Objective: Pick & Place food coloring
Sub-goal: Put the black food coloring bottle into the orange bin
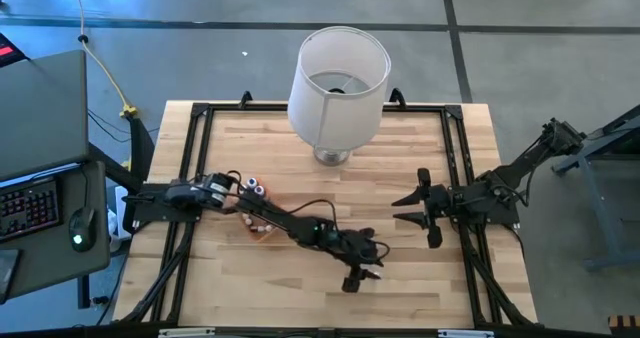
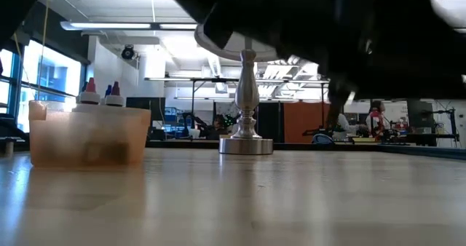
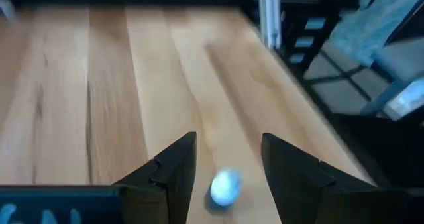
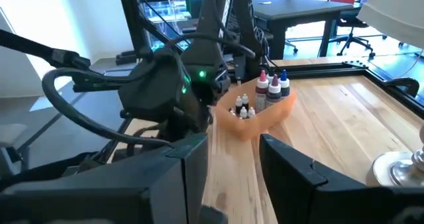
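A tiny whitish food coloring bottle (image 3: 225, 186) stands upright on the wood, between the open fingers of my left gripper (image 3: 228, 139); both fingers stand clear of it. That gripper (image 1: 362, 266) is near the table's near edge, centre, pointing at a shallow slant. More food coloring bottles (image 4: 260, 97) with red, purple and blue tops stand in the orange tray (image 4: 265, 118), which sits left of centre (image 1: 256, 222). The low view shows the tray (image 2: 87, 133) with two bottle tops (image 2: 89, 93) above its rim. My right gripper (image 1: 402, 210) waits open at the right, off the wood.
A big white lampshade (image 1: 338, 78) on a metal base (image 2: 246, 140) stands at the table's far middle. A black frame (image 1: 200, 113) runs along the table's edges. My left arm (image 1: 290, 223) reaches over the tray. Bare wood (image 1: 440, 278) lies near right.
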Controlling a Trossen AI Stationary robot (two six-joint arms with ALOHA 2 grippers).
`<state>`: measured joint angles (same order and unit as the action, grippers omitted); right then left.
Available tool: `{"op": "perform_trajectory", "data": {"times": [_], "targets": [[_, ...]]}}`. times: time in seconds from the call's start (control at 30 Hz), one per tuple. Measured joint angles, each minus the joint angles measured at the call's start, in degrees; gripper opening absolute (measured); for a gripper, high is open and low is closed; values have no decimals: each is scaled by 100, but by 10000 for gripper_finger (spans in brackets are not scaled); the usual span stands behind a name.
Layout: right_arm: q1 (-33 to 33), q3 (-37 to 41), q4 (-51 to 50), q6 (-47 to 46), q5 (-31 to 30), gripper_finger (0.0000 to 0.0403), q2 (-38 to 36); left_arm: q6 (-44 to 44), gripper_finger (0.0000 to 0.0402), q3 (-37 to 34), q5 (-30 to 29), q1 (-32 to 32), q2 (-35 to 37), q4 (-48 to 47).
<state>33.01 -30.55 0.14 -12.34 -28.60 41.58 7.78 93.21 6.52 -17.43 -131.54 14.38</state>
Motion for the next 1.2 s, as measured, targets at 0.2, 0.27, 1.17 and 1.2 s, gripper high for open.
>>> {"op": "perform_trajectory", "data": {"times": [0.2, 0.27, 1.17, 1.2], "targets": [[0, 0, -9, 0, -7, 129, 2, 60, 166, 105, 182, 22, -194, 63], [0, 0, -8, 2, -13, 129, 2, 147, 166, 106, 213, 21, -234, 21], [0, -2, -33, 0, -22, 129, 2, 152, 166, 90, 428, 24, -350, 349], [0, -2, -33, 2, -20, 129, 2, 152, 166, 90, 384, 24, -350, 347]]}}
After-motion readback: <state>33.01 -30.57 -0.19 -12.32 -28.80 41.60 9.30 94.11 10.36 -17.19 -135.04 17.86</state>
